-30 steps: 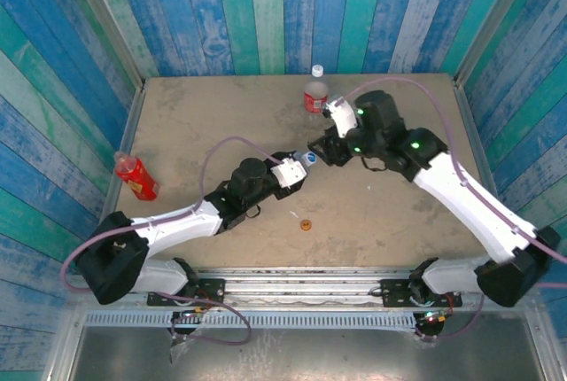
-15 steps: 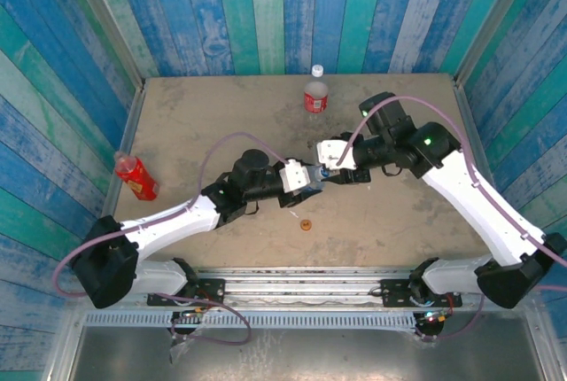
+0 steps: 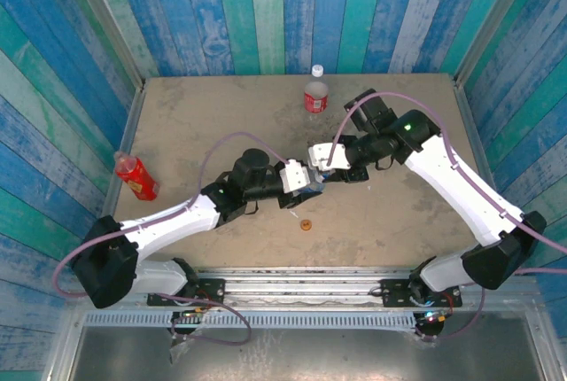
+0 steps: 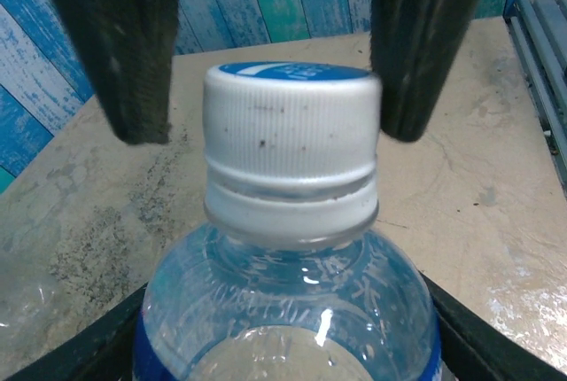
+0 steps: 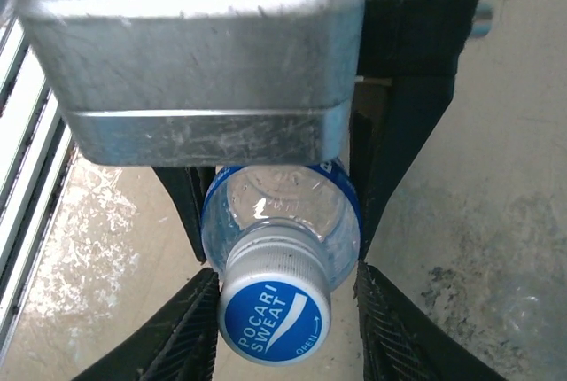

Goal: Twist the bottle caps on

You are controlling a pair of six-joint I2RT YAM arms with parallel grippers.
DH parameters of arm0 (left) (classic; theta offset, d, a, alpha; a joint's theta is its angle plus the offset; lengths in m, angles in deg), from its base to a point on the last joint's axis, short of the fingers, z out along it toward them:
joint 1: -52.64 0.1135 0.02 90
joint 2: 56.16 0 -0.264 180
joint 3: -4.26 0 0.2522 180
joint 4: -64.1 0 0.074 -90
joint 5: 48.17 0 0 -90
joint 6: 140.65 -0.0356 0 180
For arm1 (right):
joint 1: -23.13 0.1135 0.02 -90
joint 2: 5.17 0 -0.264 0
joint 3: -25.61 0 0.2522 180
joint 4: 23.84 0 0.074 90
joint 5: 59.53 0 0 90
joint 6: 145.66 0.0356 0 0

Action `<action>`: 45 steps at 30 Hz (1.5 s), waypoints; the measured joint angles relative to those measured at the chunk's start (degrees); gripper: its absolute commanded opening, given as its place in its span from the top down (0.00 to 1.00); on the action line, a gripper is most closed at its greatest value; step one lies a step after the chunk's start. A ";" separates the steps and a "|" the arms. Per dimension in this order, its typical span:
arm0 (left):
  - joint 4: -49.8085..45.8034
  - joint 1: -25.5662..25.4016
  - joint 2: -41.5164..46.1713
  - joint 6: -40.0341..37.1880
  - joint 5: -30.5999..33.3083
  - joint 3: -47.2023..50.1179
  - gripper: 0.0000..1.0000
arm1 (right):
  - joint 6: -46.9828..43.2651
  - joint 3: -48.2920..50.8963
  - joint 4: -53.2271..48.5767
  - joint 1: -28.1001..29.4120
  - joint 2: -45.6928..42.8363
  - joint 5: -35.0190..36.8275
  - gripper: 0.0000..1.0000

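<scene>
My left gripper [image 3: 304, 177] is shut on the short clear bottle with the blue label [image 4: 283, 310], held off the table at mid-table. Its blue-topped cap [image 5: 275, 310] sits on the neck. My right gripper [image 5: 283, 328] straddles that cap, open: one pad [image 5: 190, 332] touches its side, while the other pad [image 5: 399, 337] stands a small gap away. The right gripper [image 3: 324, 167] meets the bottle from the right. An orange cap [image 3: 306, 225] lies loose on the table in front. The red-label bottle [image 3: 316, 97], white-capped, stands at the back. The slim red bottle [image 3: 135, 177] stands far left.
A thin white scrap [image 3: 294, 215] lies just behind the orange cap. Blue plank walls close in the table [image 3: 204, 124] on three sides, and a metal rail [image 3: 292, 279] runs along its near edge.
My right gripper moved down and toward the near edge from just behind the held bottle onto its cap, narrowing its jaws. The left arm shifted the bottle slightly right, then held still.
</scene>
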 measured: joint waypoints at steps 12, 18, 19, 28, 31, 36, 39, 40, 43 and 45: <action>0.81 0.15 -0.02 0.33 3.37 -0.76 0.41 | 12.83 -0.94 1.40 0.13 0.15 1.90 0.88; 3.30 0.15 -1.55 -1.01 10.95 -2.29 0.42 | 49.59 4.92 12.94 0.22 -3.85 7.17 0.99; 3.61 0.15 -1.81 -1.11 11.52 -2.58 0.44 | 56.39 5.86 14.56 0.20 -4.52 7.67 0.99; 7.78 0.02 -1.88 -0.04 13.66 -1.68 1.00 | 85.72 9.79 20.68 0.33 -7.89 10.36 0.87; 8.15 -0.22 -1.88 0.63 13.55 -1.88 1.00 | 83.01 9.79 20.74 0.44 -8.61 10.75 0.82; 7.08 -0.28 -1.84 2.12 12.59 -2.91 1.00 | 72.74 9.79 21.07 0.33 -9.53 10.08 0.59; 5.33 -0.26 -1.79 2.93 11.39 -3.15 1.00 | 62.93 9.79 21.00 -0.09 -10.97 8.61 0.48; 4.46 -0.15 -1.79 3.10 10.93 -3.08 1.00 | 59.25 9.79 20.90 -0.17 -11.87 8.17 0.45; 2.45 -0.11 -1.79 3.87 9.60 -2.99 1.00 | 47.01 9.77 20.11 -0.22 -14.88 6.43 0.42; 2.25 -0.11 -1.77 4.07 9.05 -2.51 1.00 | 37.31 9.55 18.43 -0.22 -16.68 4.83 0.41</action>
